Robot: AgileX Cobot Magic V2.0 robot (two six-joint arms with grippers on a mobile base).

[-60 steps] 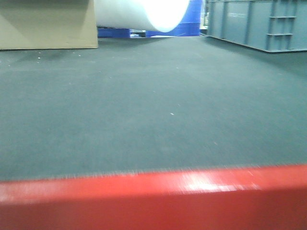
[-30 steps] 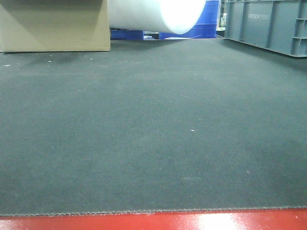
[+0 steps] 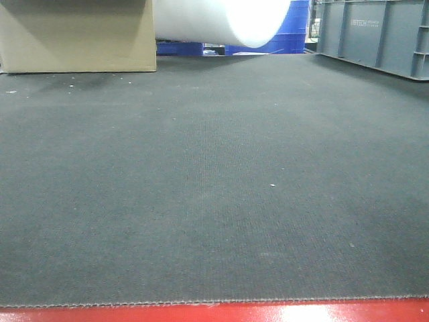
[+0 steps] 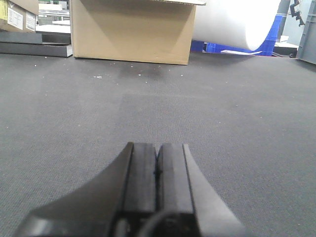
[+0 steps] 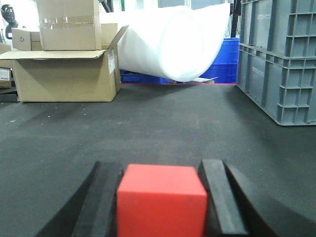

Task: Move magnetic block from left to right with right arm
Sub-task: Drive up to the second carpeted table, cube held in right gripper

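Note:
The magnetic block (image 5: 160, 197), a plain bright-red cube, fills the gap between the two black fingers of my right gripper (image 5: 160, 165). Both pads press against its sides, so the gripper is shut on it, high over the dark mat (image 5: 163, 123). My left gripper (image 4: 157, 148) is shut with its pads flat together and nothing between them, also well above the mat. No gripper and no cube appear in the front view.
A cardboard box (image 3: 77, 37) stands at the back left. A big white foam roll (image 3: 221, 20) lies behind the middle, with blue crates behind it. A grey crate (image 5: 281, 59) stands at the right. A red strip (image 3: 201, 314) edges the mat's near side.
In the front view the red strip has sunk from a wide band to a thin line at the bottom. The box, roll and crate have shifted slightly right.

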